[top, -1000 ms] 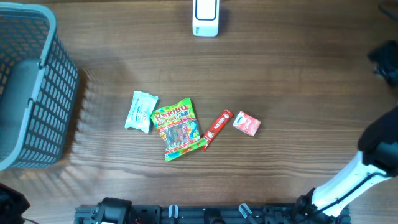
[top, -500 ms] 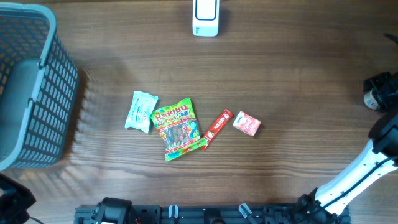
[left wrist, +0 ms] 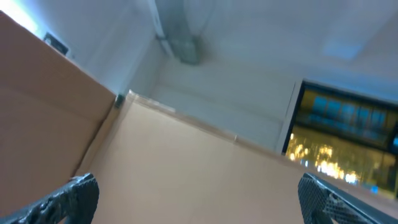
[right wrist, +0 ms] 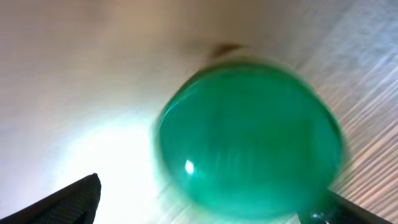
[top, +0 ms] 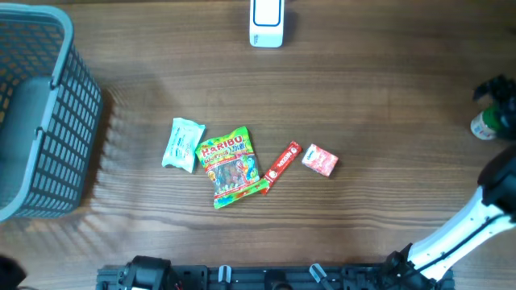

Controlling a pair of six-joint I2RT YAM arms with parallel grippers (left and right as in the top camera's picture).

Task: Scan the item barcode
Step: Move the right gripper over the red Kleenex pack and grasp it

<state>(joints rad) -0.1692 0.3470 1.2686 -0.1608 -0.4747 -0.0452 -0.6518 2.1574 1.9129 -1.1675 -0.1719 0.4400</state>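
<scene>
Compared with a second ago, a small white bottle with a green cap now stands at the right edge of the wooden table, well apart from the white barcode scanner. My right gripper hangs just above it, jaws wide, holding nothing. My left gripper gapes wide too, empty, tilted toward the ceiling. The snack packets mid-table have not moved.

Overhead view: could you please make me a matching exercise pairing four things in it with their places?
Things:
1 basket
2 scanner
3 Haribo bag
4 pink packet

Places:
A top edge, near the middle
B far left
C right end of the item row
D between pale packet and red stick

Pairs: 1-B, 2-A, 3-D, 4-C
</scene>
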